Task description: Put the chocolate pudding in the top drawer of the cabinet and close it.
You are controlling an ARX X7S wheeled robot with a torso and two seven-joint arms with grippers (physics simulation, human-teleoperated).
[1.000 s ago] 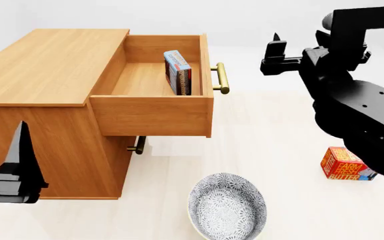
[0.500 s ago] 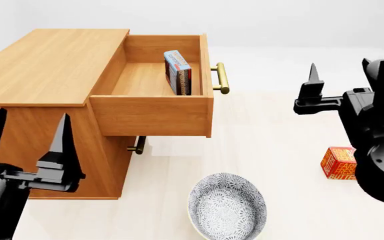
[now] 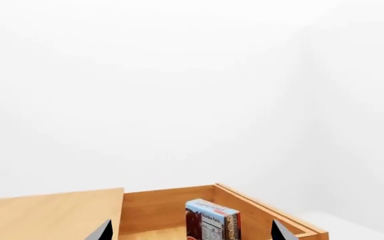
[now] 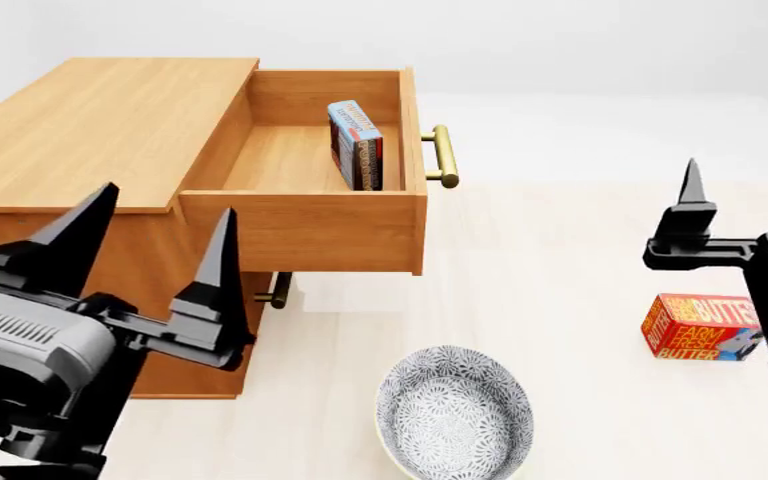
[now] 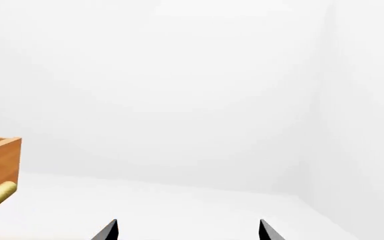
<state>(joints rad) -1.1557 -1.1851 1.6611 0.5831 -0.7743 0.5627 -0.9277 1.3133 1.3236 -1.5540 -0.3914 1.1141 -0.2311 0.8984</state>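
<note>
Your cabinet (image 4: 104,130) is a large orange-brown wooden box with a flat top, standing at the far left of the pale floor. Its top drawer (image 4: 307,225) is pulled fully out toward the right, its brass bar handle (image 4: 443,156) on the front panel. A second, smaller brass handle (image 4: 275,291) shows below it on a lower drawer.

Your left gripper (image 4: 144,265) sits low in front of the cabinet's near face, its two dark pointed fingers spread wide with nothing between them. Your right gripper is at the right edge of the head view; only one finger (image 4: 690,210) shows there, but the right wrist view shows two fingertips (image 5: 109,230) set well apart, holding nothing.

A patterned grey-white bowl (image 4: 455,410) rests on the floor near the cabinet's front corner. A red-orange butter box (image 4: 698,327) lies on the floor at the right, just beside your right arm.

The pudding (image 4: 356,144) is inside the top drawer, standing upright on its edge against the drawer's front panel. It is a small thin box: blue-white printed face with red, dark brown-red side, and a nutrition panel visible in the left wrist view (image 3: 211,221).
</note>
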